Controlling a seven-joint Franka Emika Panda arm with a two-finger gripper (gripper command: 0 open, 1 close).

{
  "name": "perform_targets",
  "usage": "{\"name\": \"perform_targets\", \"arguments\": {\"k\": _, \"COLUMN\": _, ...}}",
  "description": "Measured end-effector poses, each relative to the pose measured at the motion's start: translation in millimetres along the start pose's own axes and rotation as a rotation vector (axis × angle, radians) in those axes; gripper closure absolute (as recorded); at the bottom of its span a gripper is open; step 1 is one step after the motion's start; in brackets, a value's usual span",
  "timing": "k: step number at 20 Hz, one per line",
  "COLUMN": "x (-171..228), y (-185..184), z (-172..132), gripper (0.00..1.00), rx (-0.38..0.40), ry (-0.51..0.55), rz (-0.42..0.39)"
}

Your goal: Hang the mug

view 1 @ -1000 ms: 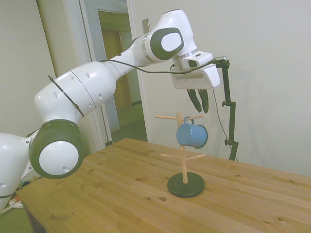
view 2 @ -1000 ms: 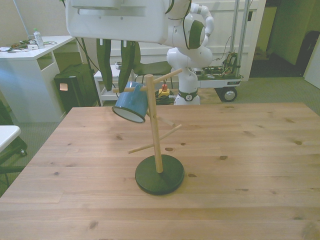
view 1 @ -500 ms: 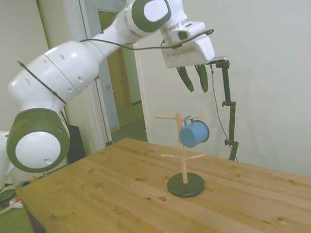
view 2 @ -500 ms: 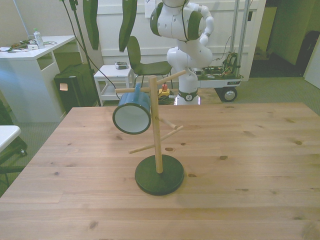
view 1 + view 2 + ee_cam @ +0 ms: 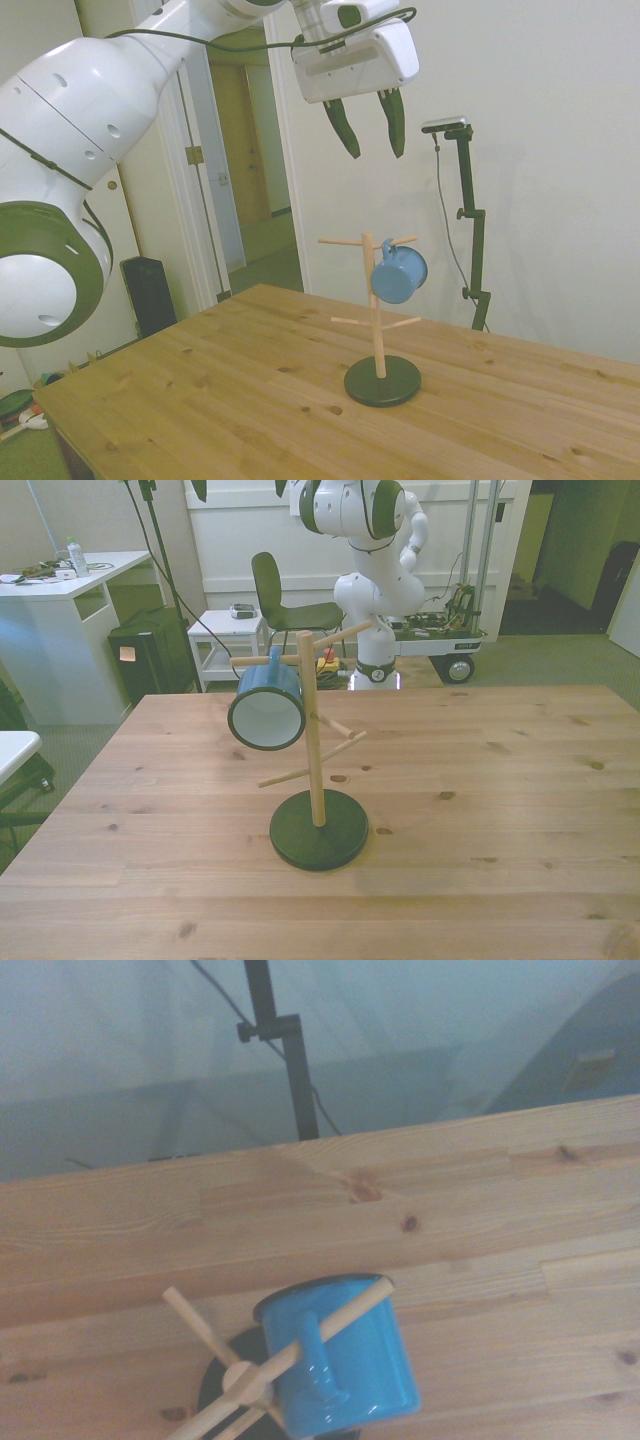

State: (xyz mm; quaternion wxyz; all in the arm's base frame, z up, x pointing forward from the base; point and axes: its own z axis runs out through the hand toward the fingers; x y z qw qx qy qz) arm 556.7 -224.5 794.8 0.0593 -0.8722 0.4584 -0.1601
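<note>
The light-blue mug [image 5: 399, 272] hangs by its handle on an upper peg of the wooden mug tree [image 5: 376, 310], tilted with its white inside toward the front camera. It shows in the front view as the mug [image 5: 267, 712] on the tree [image 5: 312, 750] and from above in the wrist view as the mug [image 5: 343, 1364] with a peg through its handle. My gripper [image 5: 371, 128] is open and empty, well above the tree and apart from the mug. Only its fingertips [image 5: 199, 489] show at the top of the front view.
The tree stands on a round dark base [image 5: 319, 829] near the middle of the wooden table [image 5: 480, 810]. Lower pegs [image 5: 405, 322] stick out on both sides. A chair [image 5: 285, 605] and a white desk [image 5: 60, 630] stand beyond the table.
The gripper rose straight up and away from the tree, staying open. The mug stayed on its peg and swung slightly.
</note>
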Motion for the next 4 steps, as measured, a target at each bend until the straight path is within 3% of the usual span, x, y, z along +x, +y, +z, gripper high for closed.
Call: {"name": "perform_targets", "arguments": {"k": 4, "x": -8, "y": -18, "z": 21, "gripper": 0.0, "rx": -0.015, "ry": -0.047, "rz": -0.037}}
